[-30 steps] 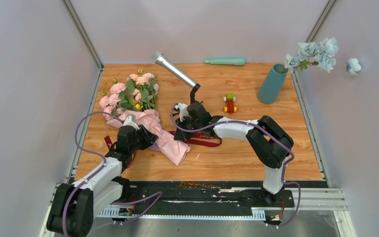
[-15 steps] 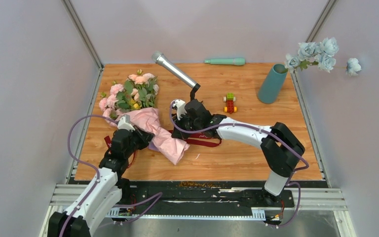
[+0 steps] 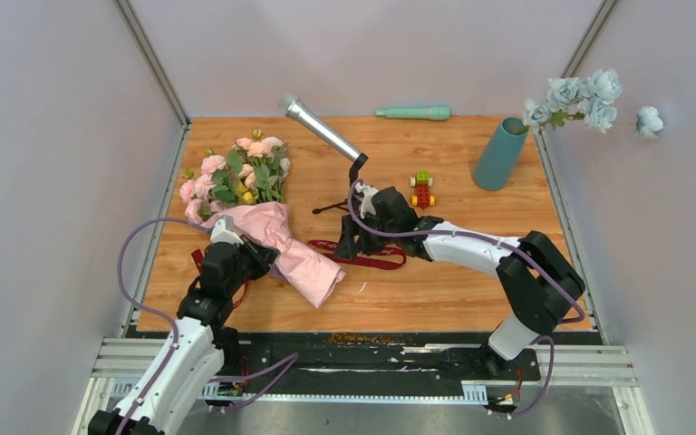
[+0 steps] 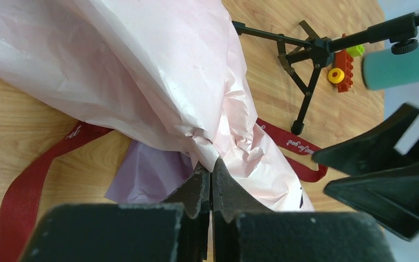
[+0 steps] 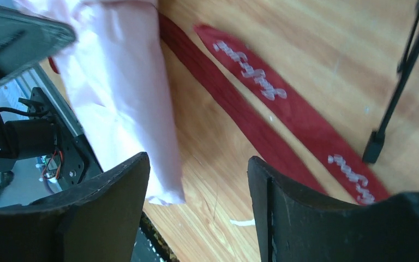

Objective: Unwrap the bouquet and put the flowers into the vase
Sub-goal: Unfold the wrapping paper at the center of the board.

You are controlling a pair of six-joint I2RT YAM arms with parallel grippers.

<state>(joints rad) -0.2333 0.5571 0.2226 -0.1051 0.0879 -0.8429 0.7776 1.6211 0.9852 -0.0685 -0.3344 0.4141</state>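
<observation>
Top view: bouquet (image 3: 236, 177) lies at the left of the worktop (image 3: 417, 299), stems still in paper (image 3: 294, 254). Vase (image 3: 500, 152) stands well apart, far right. Right hand (image 3: 352, 240) has drawn rightward off the paper and now sits above the ribbon (image 3: 367, 258).

Left wrist: left hand (image 4: 210, 183) newly clenched, pinching a paper fold.

Right wrist: right hand just released, grasping nothing, with loose ribbon beneath. Likely reading: ribbon undone, paper to be peeled next.

The left arm (image 3: 186, 349) and right arm (image 3: 458, 246) have white links, black joints, purple cables (image 3: 120, 265). The left gripper (image 4: 211, 176) and right gripper (image 5: 199, 164) are matte black wedges.
</observation>
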